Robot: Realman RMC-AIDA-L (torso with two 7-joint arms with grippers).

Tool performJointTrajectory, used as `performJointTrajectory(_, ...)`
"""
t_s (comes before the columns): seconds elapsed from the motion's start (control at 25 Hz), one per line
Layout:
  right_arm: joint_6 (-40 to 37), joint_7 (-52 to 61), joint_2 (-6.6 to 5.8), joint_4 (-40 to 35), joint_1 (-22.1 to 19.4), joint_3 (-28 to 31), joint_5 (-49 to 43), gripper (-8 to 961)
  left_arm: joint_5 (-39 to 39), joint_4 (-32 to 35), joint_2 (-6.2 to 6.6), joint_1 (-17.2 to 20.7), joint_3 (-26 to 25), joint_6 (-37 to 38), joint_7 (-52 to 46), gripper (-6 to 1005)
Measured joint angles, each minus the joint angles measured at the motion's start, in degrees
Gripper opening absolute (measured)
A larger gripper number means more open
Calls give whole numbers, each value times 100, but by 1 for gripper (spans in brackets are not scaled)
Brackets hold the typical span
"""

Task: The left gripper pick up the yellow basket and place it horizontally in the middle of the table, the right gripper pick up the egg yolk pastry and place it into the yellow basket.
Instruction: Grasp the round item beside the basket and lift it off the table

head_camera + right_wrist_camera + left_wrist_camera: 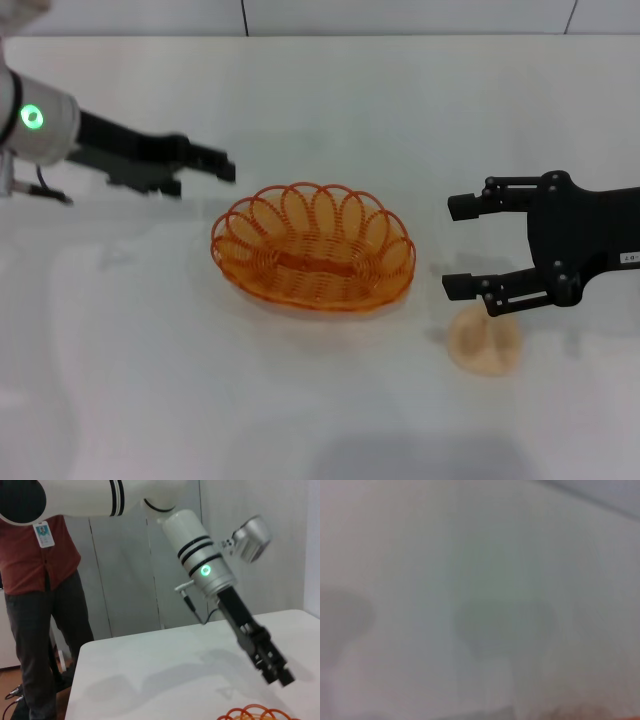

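Note:
The yellow basket (313, 250) lies flat near the middle of the white table (150, 380), empty; its rim also shows in the right wrist view (255, 713). The left gripper (226, 167) hangs above the table just behind and left of the basket, clear of it and holding nothing; it also shows in the right wrist view (278, 674). The right gripper (455, 247) is open and empty, to the right of the basket. The egg yolk pastry (485, 341) sits on the table just in front of its nearer finger (470, 286), apart from it. The left wrist view shows only blurred table (480, 580).
A person in a red shirt (40, 565) stands beside the table's edge on the left arm's side. The table's back edge (320, 36) runs along a wall.

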Motion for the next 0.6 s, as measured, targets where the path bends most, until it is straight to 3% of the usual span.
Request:
performJointTrajectory(0.28,31,16,0,14,-2,1,3,829,-728,590,25,169,-172,-152,685,886)
performJointTrajectory(0.6,56,42,0,99,32,13,2,829,-2776,804,44,910,-306,-75,2005,882)
